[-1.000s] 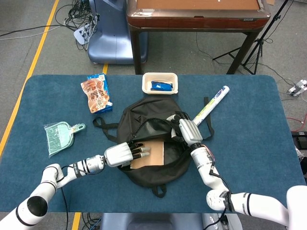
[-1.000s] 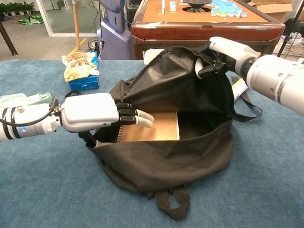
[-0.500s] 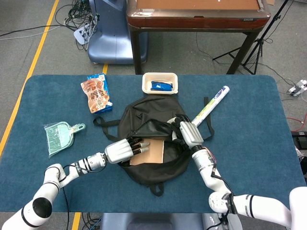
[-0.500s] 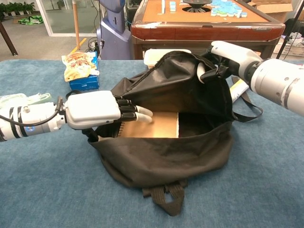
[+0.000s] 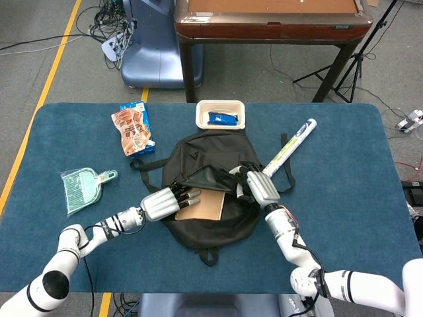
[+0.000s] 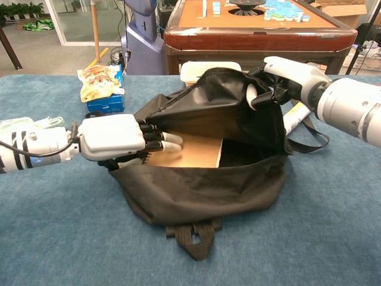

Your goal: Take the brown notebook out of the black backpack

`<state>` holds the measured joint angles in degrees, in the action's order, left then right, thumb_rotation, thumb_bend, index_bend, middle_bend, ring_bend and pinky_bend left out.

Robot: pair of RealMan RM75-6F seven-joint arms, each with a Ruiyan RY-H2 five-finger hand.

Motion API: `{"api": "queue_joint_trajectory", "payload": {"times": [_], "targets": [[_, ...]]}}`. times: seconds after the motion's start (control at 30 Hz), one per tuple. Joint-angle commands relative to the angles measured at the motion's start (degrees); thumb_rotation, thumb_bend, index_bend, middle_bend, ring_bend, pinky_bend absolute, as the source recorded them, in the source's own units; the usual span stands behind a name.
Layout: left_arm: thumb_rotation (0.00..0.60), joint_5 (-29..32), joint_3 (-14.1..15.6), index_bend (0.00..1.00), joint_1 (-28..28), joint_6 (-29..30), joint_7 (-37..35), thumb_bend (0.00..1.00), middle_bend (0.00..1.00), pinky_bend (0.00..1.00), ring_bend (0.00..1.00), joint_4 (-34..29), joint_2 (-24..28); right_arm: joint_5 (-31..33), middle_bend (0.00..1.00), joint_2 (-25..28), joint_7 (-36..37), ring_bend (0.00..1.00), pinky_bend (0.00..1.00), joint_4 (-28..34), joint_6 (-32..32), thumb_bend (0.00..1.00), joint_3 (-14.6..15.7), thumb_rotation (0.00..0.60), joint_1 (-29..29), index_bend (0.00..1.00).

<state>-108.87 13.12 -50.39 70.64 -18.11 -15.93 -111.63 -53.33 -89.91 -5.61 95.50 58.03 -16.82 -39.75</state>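
1. The notebook (image 6: 190, 151) lies inside the open backpack (image 6: 202, 190), not yet out.
2. The left hand (image 6: 119, 138) rests on the notebook's left edge, fingers flat on top; the right hand (image 6: 280, 77) pinches the flap up.
3. Only the head view shows the whole dustpan (image 5: 82, 189) far left of the backpack.

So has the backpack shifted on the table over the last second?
Yes. The backpack slid away from the robot, toward the white tray; its bottom strap sits farther from the near table edge.

Snack bag (image 5: 133, 130) print seems too blurred to read
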Motion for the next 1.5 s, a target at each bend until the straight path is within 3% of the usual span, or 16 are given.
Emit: {"api": "queue_joint_trajectory", "payload": {"times": [0.03, 0.3, 0.77, 1.17, 1.5], "targets": [[0.600, 0.2, 0.4, 0.06, -0.5, -0.5, 0.3, 0.26, 0.04, 0.26, 0.08, -1.7, 0.4, -0.1, 0.29, 0.1, 0.2, 0.08, 0.06, 0.1, -0.1, 0.87, 0.1, 0.600, 0.1, 0.62], [0.600, 1.5, -0.5, 0.06, -1.5, 0.9, -1.0, 0.25, 0.04, 0.25, 0.08, -3.9, -0.2, -0.8, 0.29, 0.6, 1.5, 0.08, 0.06, 0.2, -0.3, 0.87, 0.1, 0.600, 0.5, 0.62], [0.600, 3.3, -2.5, 0.06, -3.5, 2.1, 2.7, 0.14, 0.04, 0.24, 0.08, -2.3, -2.6, -2.0, 0.29, 1.6, 5.0, 0.08, 0.06, -0.6, -1.6, 0.87, 0.2, 0.600, 1.4, 0.62], [0.600, 1.9, -0.1, 0.05, -4.8, 0.3, 3.9, 0.14, 0.04, 0.23, 0.07, -0.8, -1.5, -2.6, 0.29, 2.0, 6.7, 0.08, 0.06, -1.3, -2.8, 0.87, 0.4, 0.600, 1.6, 0.62], [0.600, 1.8, 0.0, 0.05, -6.4, 0.0, 4.2, 0.14, 0.04, 0.21, 0.07, -4.3, -0.4, -3.3, 0.29, 2.3, 7.3, 0.08, 0.06, -0.7, -2.9, 0.87, 0.6, 0.600, 1.8, 0.62]]}}
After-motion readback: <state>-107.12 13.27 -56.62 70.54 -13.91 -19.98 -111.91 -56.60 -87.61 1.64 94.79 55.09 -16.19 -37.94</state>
